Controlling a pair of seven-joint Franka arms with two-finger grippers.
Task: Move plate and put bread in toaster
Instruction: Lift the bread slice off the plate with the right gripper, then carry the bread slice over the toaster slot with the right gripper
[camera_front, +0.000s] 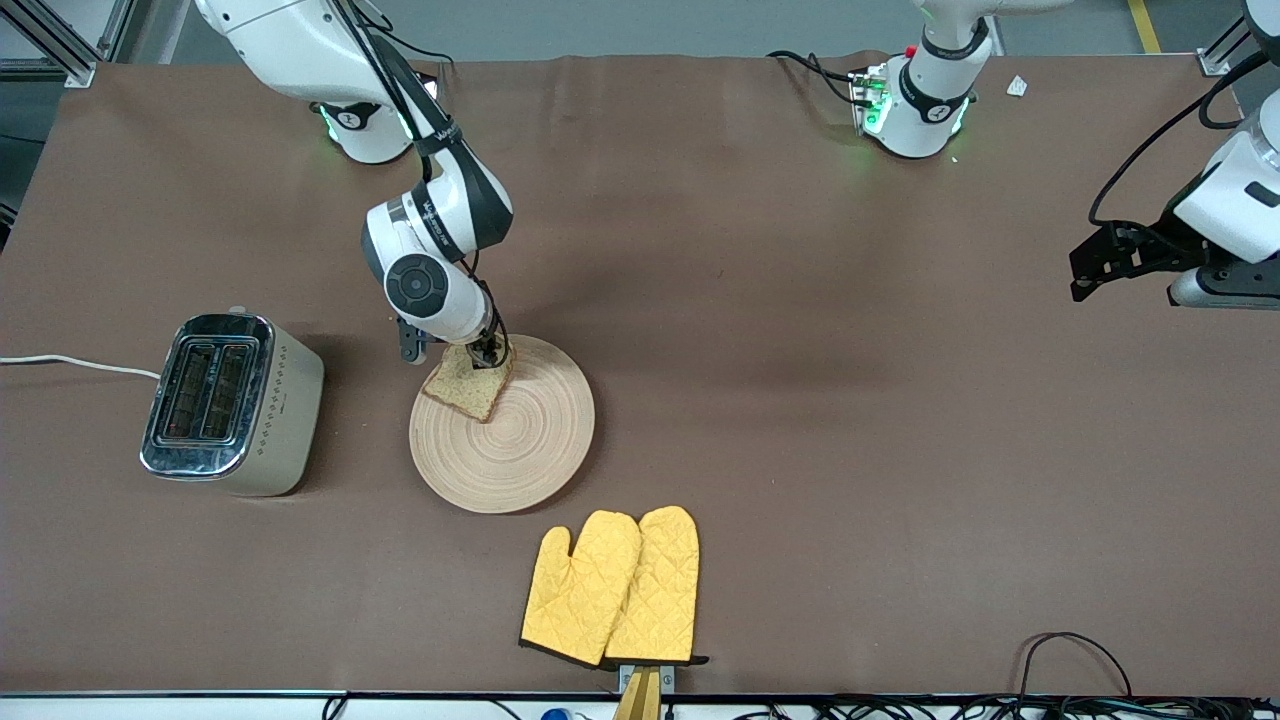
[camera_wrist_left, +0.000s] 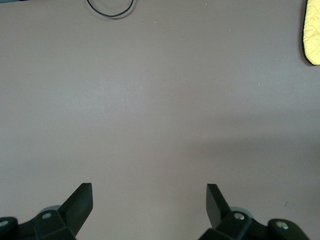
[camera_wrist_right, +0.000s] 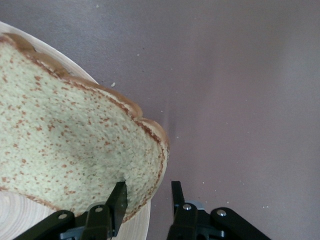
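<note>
The bread (camera_front: 466, 389), a brown wholegrain slice, lies on the light-wood plate (camera_front: 520, 440) and overhangs the rim on the toaster's side. My right gripper (camera_front: 490, 352) is down at the slice's corner. In the right wrist view the bread (camera_wrist_right: 75, 150) fills much of the frame's left half. One finger (camera_wrist_right: 117, 200) presses on its face. The other finger (camera_wrist_right: 176, 195) stands clear of the crust with a gap, so the jaws are part open. The toaster (camera_front: 232, 404) stands toward the right arm's end, its slots up. My left gripper (camera_wrist_left: 149, 200) is open and empty over bare table; the left arm waits.
Two yellow quilted oven mitts (camera_front: 612, 587) lie nearer the front camera than the plate; one edge shows in the left wrist view (camera_wrist_left: 312, 35). The toaster's white cord (camera_front: 70, 363) runs off the table's end. A brown cloth covers the table (camera_front: 850, 400).
</note>
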